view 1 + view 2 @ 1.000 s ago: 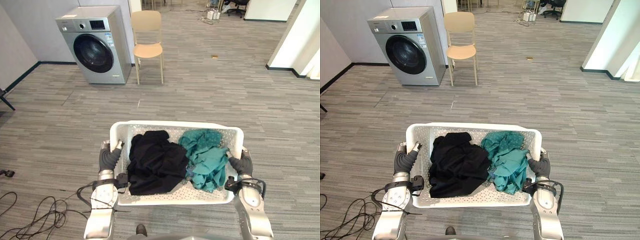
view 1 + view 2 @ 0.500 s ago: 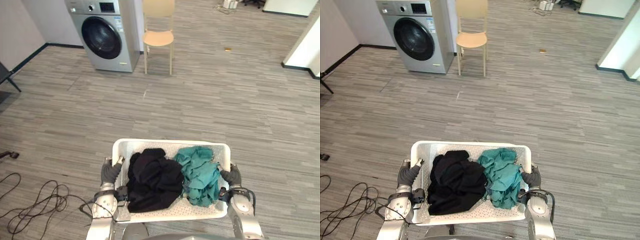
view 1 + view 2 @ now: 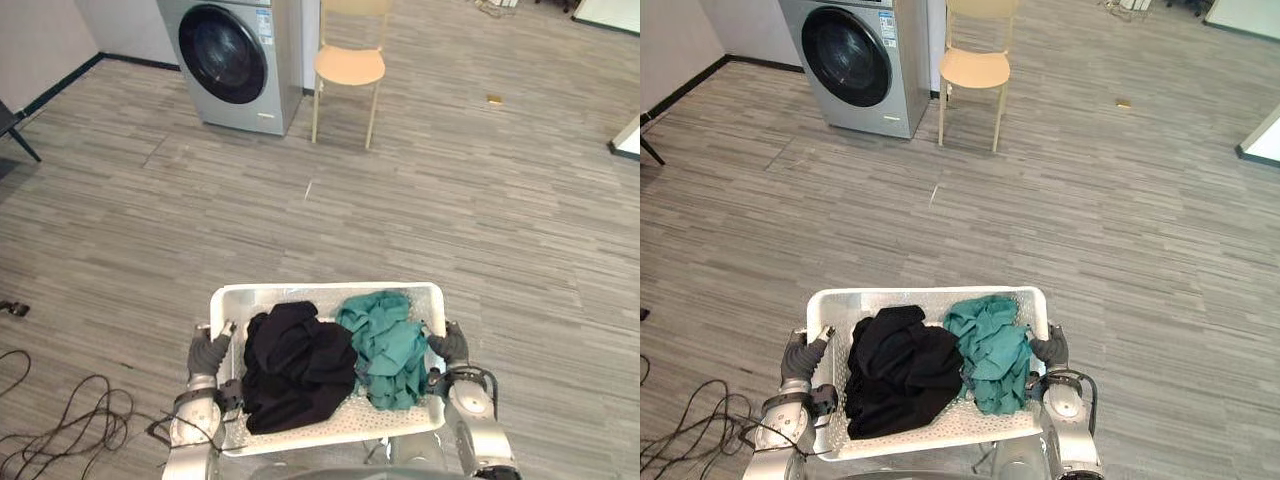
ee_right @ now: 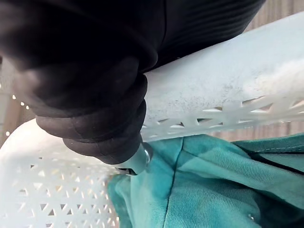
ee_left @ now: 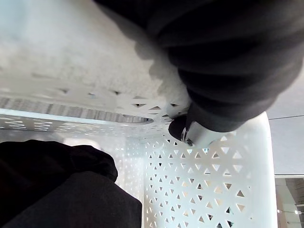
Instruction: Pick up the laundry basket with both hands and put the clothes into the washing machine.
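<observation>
Now both hands grip the laundry basket, well short of the washing machine

Held between the two hands, the white laundry basket sits low in front of the robot, with its long sides running across the view. The left hand is closed on the rim at the basket's left end. In the left wrist view its dark cover lies over the rim, and a fingertip hooks down over the edge onto the perforated inner wall. The right hand is clamped the same way on the right end. The right wrist view shows a fingertip curled over the rim and touching the cloth inside.

Two heaps of laundry lie in the basket. The black clothes take up the left half and the teal clothes the right half, and the two meet in the middle. The teal heap presses against the right end wall, just beside the right hand.

The silver front-loading washing machine stands at the far side of the grey plank-patterned floor. It is ahead and somewhat to the left, well apart from the basket, and its round dark door is shut. A pale wooden chair stands just beside the machine on its right. A small yellowish object lies on the floor farther right.
</observation>
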{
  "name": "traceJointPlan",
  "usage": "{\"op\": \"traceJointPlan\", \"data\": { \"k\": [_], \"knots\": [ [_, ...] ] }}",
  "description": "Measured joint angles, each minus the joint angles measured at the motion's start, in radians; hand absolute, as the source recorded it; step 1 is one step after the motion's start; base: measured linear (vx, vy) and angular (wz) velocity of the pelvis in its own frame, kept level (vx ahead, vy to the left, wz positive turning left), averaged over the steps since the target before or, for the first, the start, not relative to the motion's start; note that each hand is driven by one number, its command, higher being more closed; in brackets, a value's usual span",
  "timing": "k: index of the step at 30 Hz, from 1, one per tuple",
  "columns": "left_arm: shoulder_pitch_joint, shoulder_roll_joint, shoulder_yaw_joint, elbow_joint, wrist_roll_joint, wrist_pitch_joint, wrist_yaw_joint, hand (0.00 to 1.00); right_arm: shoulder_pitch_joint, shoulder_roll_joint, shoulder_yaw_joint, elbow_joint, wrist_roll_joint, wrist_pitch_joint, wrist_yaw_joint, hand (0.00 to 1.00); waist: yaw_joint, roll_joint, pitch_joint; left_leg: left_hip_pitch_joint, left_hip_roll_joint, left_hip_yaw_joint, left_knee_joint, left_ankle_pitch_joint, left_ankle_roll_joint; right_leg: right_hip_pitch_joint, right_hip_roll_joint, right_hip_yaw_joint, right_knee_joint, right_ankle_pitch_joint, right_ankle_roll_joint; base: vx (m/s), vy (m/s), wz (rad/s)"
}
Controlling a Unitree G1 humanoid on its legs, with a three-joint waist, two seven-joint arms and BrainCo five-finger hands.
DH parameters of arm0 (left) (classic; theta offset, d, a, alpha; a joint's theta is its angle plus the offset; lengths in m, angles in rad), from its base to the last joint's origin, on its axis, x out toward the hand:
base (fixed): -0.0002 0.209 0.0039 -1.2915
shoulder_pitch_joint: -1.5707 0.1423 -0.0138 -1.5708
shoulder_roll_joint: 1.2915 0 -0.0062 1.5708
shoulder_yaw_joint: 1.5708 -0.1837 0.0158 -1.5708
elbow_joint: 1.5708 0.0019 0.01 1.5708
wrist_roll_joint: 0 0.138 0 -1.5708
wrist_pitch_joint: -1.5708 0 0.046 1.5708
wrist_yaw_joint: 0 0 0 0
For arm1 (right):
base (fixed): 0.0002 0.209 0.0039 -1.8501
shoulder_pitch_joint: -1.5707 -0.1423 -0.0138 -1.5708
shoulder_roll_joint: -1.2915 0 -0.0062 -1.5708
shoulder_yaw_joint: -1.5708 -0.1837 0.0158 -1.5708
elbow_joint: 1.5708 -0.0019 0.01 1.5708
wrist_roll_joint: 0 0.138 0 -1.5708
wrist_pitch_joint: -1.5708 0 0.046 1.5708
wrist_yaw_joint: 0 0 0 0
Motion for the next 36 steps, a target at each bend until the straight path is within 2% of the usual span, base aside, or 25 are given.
{"op": "traceJointPlan", "data": {
  "k": [1, 2, 3, 4, 5, 6, 8, 11, 13, 14, 15, 17, 18, 19, 20, 21, 23, 25, 27, 29, 30, 32, 33, 34, 36],
  "knots": [
    [-0.011, -0.008, -0.009, 0.026, 0.001, 0.0, 0.0, 1.0, 0.009, -0.019, -0.005, 0.001, 0.01, 0.0, 0.0, 1.0, -0.012, 0.044, -0.002, -0.036, 0.062, -0.043, 0.186, 0.0, -0.001, 0.011, 0.023, -0.001, 0.118, -0.044, -0.03, 0.71, -0.153, 0.53],
    [-0.006, -0.012, -0.02, 0.026, 0.001, -0.002, 0.0, 1.0, 0.014, -0.037, -0.004, -0.002, 0.02, 0.0, 0.002, 1.0, -0.013, 0.085, -0.005, -0.124, 0.137, -0.061, 0.407, 0.062, 0.05, 0.046, 0.047, -0.03, 0.141, -0.109, -0.039, 0.89, -0.196, 0.39],
    [0.0, -0.012, -0.031, 0.026, 0.001, -0.003, -0.001, 1.0, 0.026, -0.05, -0.001, -0.004, 0.043, 0.001, 0.002, 1.0, -0.002, 0.128, -0.002, -0.236, 0.254, -0.059, 0.668, 0.295, 0.116, 0.119, 0.106, -0.056, 0.132, -0.166, -0.05, 0.62, -0.147, 0.05],
    [0.01, -0.014, -0.033, 0.027, 0.001, -0.003, -0.002, 1.0, 0.035, -0.053, 0.003, -0.004, 0.052, 0.001, 0.001, 1.0, 0.015, 0.136, -0.005, -0.276, 0.303, -0.06, 0.768, 0.37, 0.123, 0.162, 0.135, -0.054, 0.11, -0.186, -0.052, 0.77, -0.17, -0.18],
    [0.019, -0.014, -0.037, 0.027, 0.0, -0.004, -0.009, 1.0, 0.052, -0.054, 0.005, -0.01, 0.06, 0.002, 0.0, 1.0, 0.041, 0.135, -0.003, -0.36, 0.367, -0.062, 0.951, 0.35, 0.142, 0.258, 0.176, -0.044, 0.058, -0.211, -0.058, 0.77, -0.155, -0.14],
    [0.026, -0.014, -0.036, 0.027, -0.001, -0.007, -0.02, 1.0, 0.071, -0.055, 0.005, -0.033, 0.063, 0.002, -0.002, 1.0, 0.052, 0.114, 0.011, -0.436, 0.361, -0.064, 1.039, 0.32, 0.185, 0.369, 0.188, -0.036, -0.015, -0.223, -0.054, 0.77, -0.136, 0.0],
    [0.027, -0.016, -0.037, 0.023, -0.006, -0.012, -0.024, 1.0, 0.089, -0.056, 0.005, -0.065, 0.063, 0.003, -0.006, 1.0, 0.069, 0.071, 0.021, -0.523, 0.291, -0.057, 1.028, 0.27, 0.195, 0.492, 0.178, -0.017, -0.114, -0.225, -0.051, 0.76, -0.108, 0.09],
    [0.016, -0.024, -0.031, 0.008, -0.008, -0.029, -0.024, 1.0, 0.047, -0.069, 0.005, -0.075, 0.065, 0.003, -0.017, 1.0, 0.107, 0.032, 0.036, -0.677, 0.145, -0.053, 0.704, 0.195, 0.144, 0.643, 0.157, 0.008, -0.229, -0.225, -0.051, 0.74, -0.009, -0.24],
    [0.021, -0.039, -0.028, -0.022, -0.009, -0.03, -0.023, 1.0, 0.008, -0.074, 0.006, -0.059, 0.066, 0.003, -0.018, 1.0, 0.132, 0.025, 0.041, -0.702, 0.073, -0.076, 0.261, 0.25, 0.063, 0.715, 0.137, 0.029, -0.263, -0.234, -0.037, 0.71, 0.143, -0.64],
    [0.039, -0.04, -0.029, -0.052, -0.008, -0.029, -0.022, 1.0, -0.006, -0.076, 0.007, -0.045, 0.068, -0.001, -0.018, 1.0, 0.153, 0.032, 0.037, -0.68, 0.044, -0.12, 0.045, 0.293, 0.007, 0.75, 0.125, 0.063, -0.248, -0.273, 0.015, 0.8, 0.272, -0.92],
    [0.059, -0.039, -0.029, -0.066, -0.009, -0.033, -0.018, 1.0, -0.016, -0.077, 0.008, -0.032, 0.068, -0.004, -0.017, 1.0, 0.153, 0.042, 0.03, -0.675, 0.035, -0.165, 0.025, 0.33, 0.003, 0.775, 0.116, 0.088, -0.198, -0.326, 0.032, 0.7, 0.284, -1.02],
    [0.061, -0.027, -0.013, -0.047, -0.008, -0.023, -0.012, 1.0, -0.017, -0.054, 0.019, 0.005, 0.065, -0.004, -0.019, 1.0, 0.146, 0.0, 0.021, -0.665, -0.017, -0.187, 0.182, 0.372, 0.046, 0.71, 0.018, 0.118, 0.103, -0.397, 0.058, 0.66, 0.317, -0.62],
    [0.066, -0.007, -0.015, -0.047, -0.007, -0.018, -0.013, 1.0, -0.006, -0.042, 0.018, 0.01, 0.061, -0.004, -0.017, 1.0, 0.142, -0.043, 0.024, -0.628, -0.047, -0.148, 0.252, 0.314, 0.114, 0.617, -0.077, 0.123, 0.383, -0.337, 0.06, 0.86, 0.394, -0.44],
    [0.067, 0.011, -0.018, -0.047, -0.008, -0.012, -0.014, 1.0, 0.0, -0.025, 0.015, 0.016, 0.058, -0.002, -0.017, 1.0, 0.142, -0.086, 0.028, -0.564, -0.078, -0.094, 0.284, 0.243, 0.149, 0.531, -0.19, 0.12, 0.62, -0.167, 0.041, 0.84, 0.368, -0.46],
    [0.067, 0.015, -0.019, -0.048, -0.007, -0.006, -0.013, 1.0, 0.0, -0.02, 0.014, 0.02, 0.058, -0.001, -0.017, 1.0, 0.139, -0.095, 0.03, -0.526, -0.088, -0.074, 0.285, 0.215, 0.16, 0.495, -0.231, 0.12, 0.716, -0.122, 0.028, 0.67, 0.251, -0.47],
    [0.064, 0.018, -0.019, -0.051, -0.007, -0.005, -0.006, 1.0, -0.01, -0.015, 0.014, 0.026, 0.057, 0.002, -0.016, 1.0, 0.137, -0.091, 0.034, -0.463, -0.089, -0.06, 0.279, 0.179, 0.169, 0.431, -0.261, 0.109, 0.838, -0.141, 0.009, 0.65, 0.225, -0.47],
    [0.082, 0.02, -0.018, -0.091, -0.007, -0.007, 0.003, 1.0, -0.015, -0.01, 0.016, 0.017, 0.048, 0.002, -0.012, 1.0, 0.105, -0.031, 0.049, -0.298, -0.073, -0.059, 0.175, 0.143, 0.163, 0.324, -0.23, 0.025, 0.907, -0.238, -0.021, 0.62, 0.189, -0.32],
    [0.078, 0.019, -0.019, -0.103, -0.008, -0.019, 0.002, 1.0, -0.017, -0.012, 0.015, -0.012, 0.048, 0.0, 0.002, 1.0, 0.083, 0.005, 0.04, -0.187, -0.055, -0.058, 0.057, 0.137, 0.153, 0.21, -0.181, -0.089, 0.692, -0.325, 0.003, 0.6, 0.101, 0.04],
    [0.052, 0.02, -0.014, -0.098, -0.011, -0.023, -0.002, 1.0, -0.021, -0.01, 0.004, -0.026, 0.048, -0.003, 0.0, 1.0, 0.063, 0.005, 0.039, -0.137, -0.054, -0.061, 0.02, 0.119, 0.125, 0.134, -0.161, -0.125, 0.381, -0.305, 0.021, 0.59, 0.034, 0.24],
    [0.042, 0.021, 0.005, -0.081, -0.02, -0.02, -0.003, 1.0, -0.022, -0.002, 0.01, -0.026, 0.046, -0.002, -0.001, 1.0, 0.062, -0.003, 0.033, -0.042, -0.047, -0.06, -0.024, 0.079, 0.063, 0.111, -0.119, -0.127, -0.027, -0.175, 0.075, 0.65, -0.051, 0.21],
    [0.043, 0.021, 0.009, -0.075, -0.02, -0.02, -0.002, 1.0, -0.019, -0.002, 0.019, -0.025, 0.042, -0.001, -0.004, 1.0, 0.062, -0.007, 0.03, -0.011, -0.04, -0.062, -0.03, 0.062, 0.049, 0.11, -0.114, -0.122, -0.042, -0.161, 0.072, 0.82, -0.137, 0.31],
    [0.048, 0.019, 0.009, -0.054, -0.019, -0.016, -0.001, 1.0, -0.011, -0.003, 0.039, -0.009, 0.038, 0.004, -0.017, 1.0, 0.054, 0.013, 0.012, 0.049, 0.0, -0.098, 0.051, 0.022, 0.008, 0.113, -0.092, -0.071, 0.097, -0.108, 0.008, 0.67, -0.179, 0.45],
    [0.058, 0.016, 0.009, -0.053, -0.012, -0.011, 0.0, 1.0, -0.011, -0.008, 0.045, 0.006, 0.038, 0.005, -0.018, 1.0, 0.041, 0.03, -0.008, -0.035, 0.062, -0.143, 0.3, 0.04, 0.036, 0.13, -0.071, -0.079, 0.162, -0.104, -0.003, 0.76, -0.288, 0.42],
    [0.067, -0.003, 0.004, -0.054, -0.011, -0.011, 0.003, 1.0, -0.018, -0.034, 0.046, 0.005, 0.039, 0.005, -0.017, 1.0, 0.044, 0.098, -0.019, -0.155, 0.165, -0.162, 0.575, 0.159, 0.106, 0.18, -0.006, -0.108, 0.174, -0.166, -0.017, 0.89, -0.34, 0.18],
    [0.071, -0.019, 0.003, -0.05, -0.011, -0.011, 0.004, 1.0, -0.019, -0.044, 0.054, 0.004, 0.04, 0.006, -0.021, 1.0, 0.079, 0.147, -0.029, -0.289, 0.311, -0.144, 0.879, 0.363, 0.163, 0.271, 0.096, -0.105, 0.14, -0.231, -0.046, 0.87, -0.246, -0.44]
  ]
}}
